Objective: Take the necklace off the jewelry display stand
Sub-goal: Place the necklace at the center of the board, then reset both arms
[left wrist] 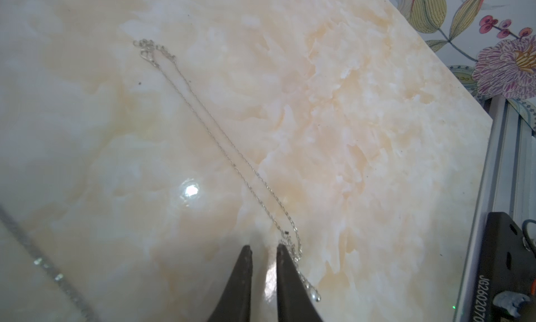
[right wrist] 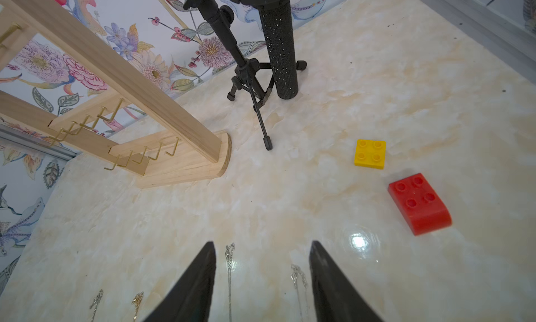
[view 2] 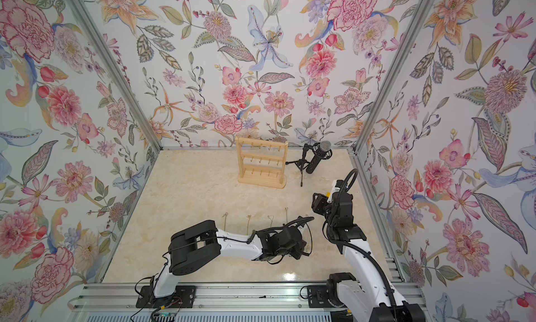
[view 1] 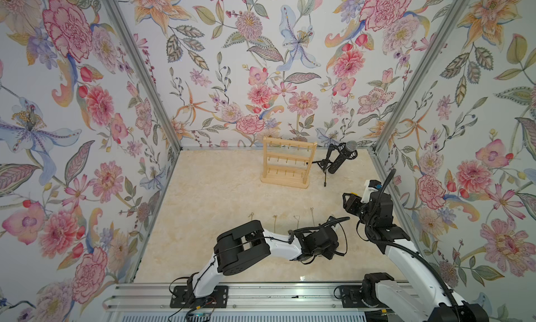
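Note:
The jewelry display stand [view 1: 287, 164] of light wood stands at the back of the table, and its hooks [right wrist: 145, 155] hang bare. Several necklaces lie in a row on the marble top [view 1: 274, 223]. One thin silver necklace [left wrist: 220, 135] lies stretched out flat, its drop pendant [left wrist: 314, 294] against the outside of one finger of my left gripper [left wrist: 264, 248]. That gripper's jaws stand a little apart with only table between them. My right gripper [right wrist: 262, 243] hovers open over the ends of two silver chains [right wrist: 230, 265], holding nothing.
A black microphone on a tripod [view 1: 339, 158] stands right of the stand. A yellow brick [right wrist: 370, 154] and a red brick [right wrist: 419, 203] lie on the table near the right wall. Another chain [left wrist: 43, 265] crosses a corner of the left wrist view. Floral walls enclose three sides.

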### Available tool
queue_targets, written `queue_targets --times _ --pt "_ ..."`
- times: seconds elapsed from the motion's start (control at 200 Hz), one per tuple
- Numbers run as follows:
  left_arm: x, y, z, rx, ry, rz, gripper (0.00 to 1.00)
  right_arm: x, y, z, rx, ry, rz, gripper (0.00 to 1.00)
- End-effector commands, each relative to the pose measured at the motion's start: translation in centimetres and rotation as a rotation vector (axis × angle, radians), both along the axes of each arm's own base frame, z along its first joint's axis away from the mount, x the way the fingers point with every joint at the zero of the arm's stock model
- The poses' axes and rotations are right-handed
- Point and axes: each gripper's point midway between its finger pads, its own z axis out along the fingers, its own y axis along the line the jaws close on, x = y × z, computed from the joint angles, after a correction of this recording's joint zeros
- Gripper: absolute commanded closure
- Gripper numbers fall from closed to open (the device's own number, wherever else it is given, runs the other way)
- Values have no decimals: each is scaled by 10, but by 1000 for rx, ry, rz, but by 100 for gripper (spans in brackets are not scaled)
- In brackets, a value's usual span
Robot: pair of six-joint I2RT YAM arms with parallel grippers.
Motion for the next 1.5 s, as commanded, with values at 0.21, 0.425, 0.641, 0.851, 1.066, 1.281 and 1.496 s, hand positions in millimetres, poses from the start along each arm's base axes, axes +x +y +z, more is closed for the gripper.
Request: queue_targets --times 0.21,0.425,0.641,0.851,1.066,1.281,1.496 --pt "15 21 112 -65 -232 29 67 -33 -21 11 -22 -83 -83 41" --pt "20 49 162 -89 -338 71 54 -50 -23 15 -18 -111 -88 37" --pt "28 83 195 -77 -425 140 42 -65 -17 25 16 -139 -56 34" --pt "32 118 224 -73 -487 215 22 -75 -6 37 22 -176 16 32" --pt "39 157 250 -64 -543 307 3 -80 3 50 46 -214 72 0" --pt "48 203 269 -29 -574 404 1 -82 8 63 53 -239 103 0" --pt "60 250 282 -34 -579 488 1 -82 7 84 49 -293 101 0"
